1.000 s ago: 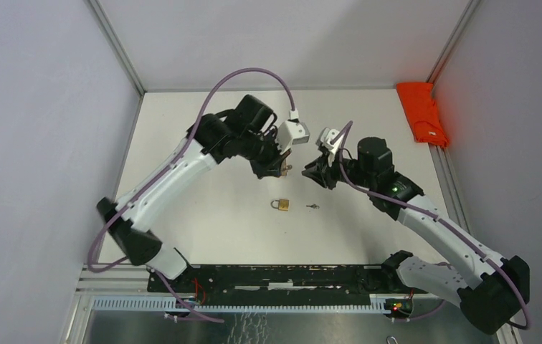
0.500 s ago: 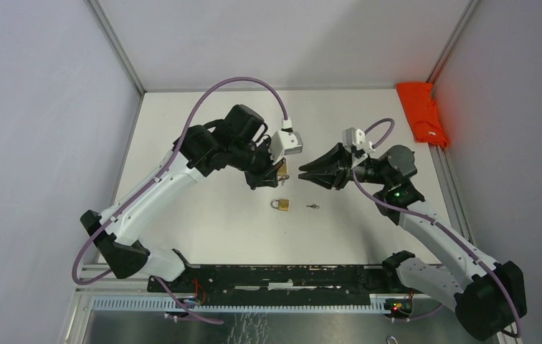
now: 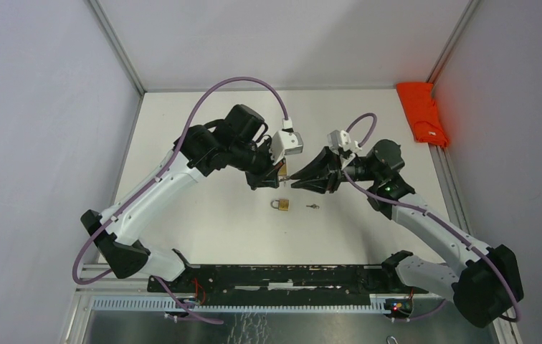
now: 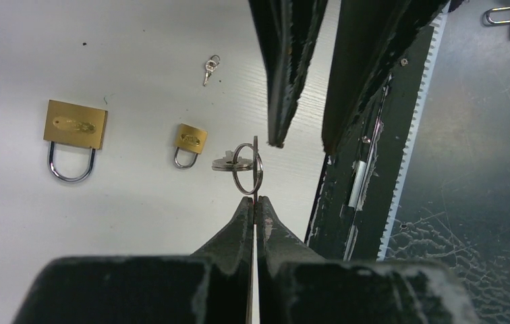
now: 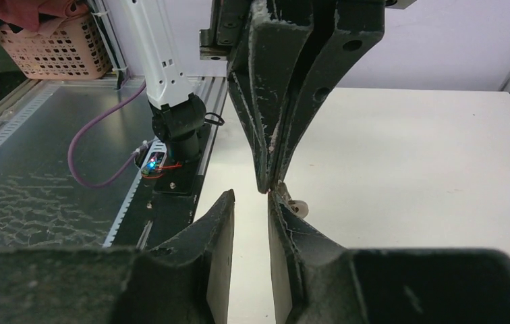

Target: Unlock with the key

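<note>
Left wrist view: the key (image 4: 227, 164), with its ring (image 4: 247, 169), is pinched in the tightly closed left end effector (image 4: 255, 200) above the worktop's (image 4: 137, 223) middle. Opposite, the right end effector (image 4: 301, 143) has its fingers apart and empty, tips just beside the ring. Two brass padlocks (image 4: 75, 128) lie below.

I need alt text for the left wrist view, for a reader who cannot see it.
The left gripper, shut, pinches a key ring with a key, and the right gripper, jaws open, points at it from the top. On the white table behind lie a large brass padlock, a small brass padlock and a loose key.
</note>
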